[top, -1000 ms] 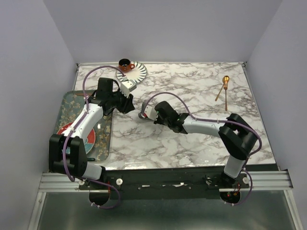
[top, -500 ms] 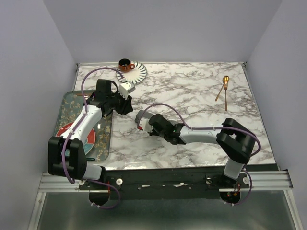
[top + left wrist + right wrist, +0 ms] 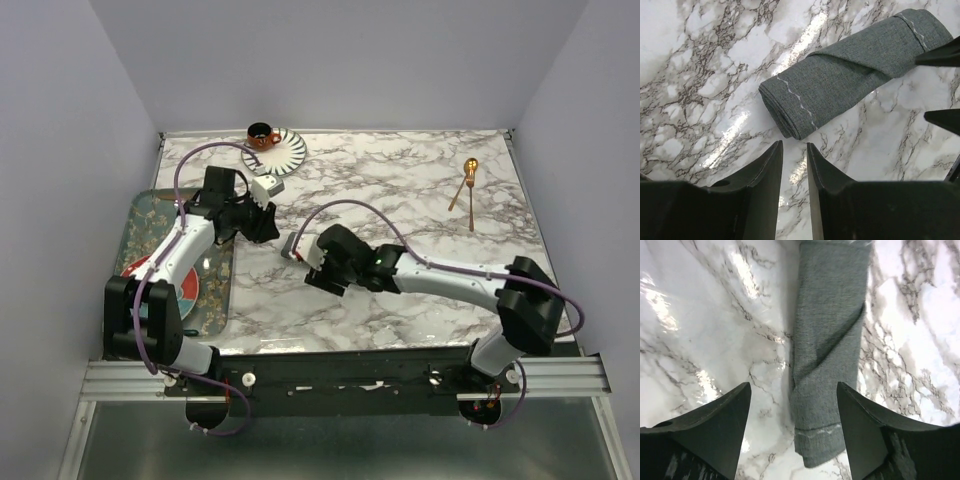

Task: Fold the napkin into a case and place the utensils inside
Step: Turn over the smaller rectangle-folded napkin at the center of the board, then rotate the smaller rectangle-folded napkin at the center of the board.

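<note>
Your right gripper (image 3: 793,390) stands with its jaws wide apart over the case (image 3: 827,335), clamping nothing. Your left gripper (image 3: 794,146) is nearly closed and empty, just beside one end of the case. Lift the right gripper straight up so the folds stay undisturbed. The utensils (image 3: 468,185) lie close together, at the far right.

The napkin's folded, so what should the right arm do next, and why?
Probably lift the right gripper clear and reach for the utensils: its jaws stand open over the folded case, holding nothing, and the utensils lie untouched far right.
</note>
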### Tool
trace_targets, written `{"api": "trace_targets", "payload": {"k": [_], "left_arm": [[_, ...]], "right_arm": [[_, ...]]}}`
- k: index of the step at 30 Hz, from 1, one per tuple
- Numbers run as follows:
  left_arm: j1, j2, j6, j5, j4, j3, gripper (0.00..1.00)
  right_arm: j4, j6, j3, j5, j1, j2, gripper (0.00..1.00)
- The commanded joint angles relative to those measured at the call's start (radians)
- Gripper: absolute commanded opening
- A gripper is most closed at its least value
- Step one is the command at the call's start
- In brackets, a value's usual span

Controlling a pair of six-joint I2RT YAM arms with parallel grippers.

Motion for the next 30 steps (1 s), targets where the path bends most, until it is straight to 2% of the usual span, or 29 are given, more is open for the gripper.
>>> {"api": "trace_targets", "payload": {"k": [1, 4, 5, 9, 13, 18, 30], "left_arm": [[-0.027, 0.083, -0.006, 0.047, -0.089, 0.063, 0.33], [-0.048, 0.117, -0.013, 0.039, -0.109, 0.080, 0.31], [-0.053, 0.123, -0.016, 0.039, -0.111, 0.083, 0.30], [-0.085, 0.164, -0.036, 0.019, -0.111, 0.100, 0.27], [-0.123, 0.230, -0.039, -0.032, -0.111, 0.136, 0.27], [-0.149, 0.307, -0.021, -0.091, -0.145, 0.159, 0.25], [-0.165, 0.469, -0.013, -0.162, -0.212, 0.248, 0.27]], "right_arm": [[-0.156, 0.051, 0.022, -0.224, -0.098, -0.137, 0.73], [-0.171, 0.006, -0.038, -0.355, -0.204, -0.232, 0.63], [-0.170, -0.017, -0.055, -0.375, -0.233, -0.244, 0.56], [-0.170, -0.122, -0.084, -0.384, -0.272, -0.220, 0.47], [-0.168, -0.173, -0.069, -0.389, -0.277, -0.111, 0.45], [-0.174, -0.216, -0.092, -0.418, -0.275, -0.063, 0.44], [-0.234, -0.138, -0.028, -0.528, -0.221, 0.073, 0.46]]}}
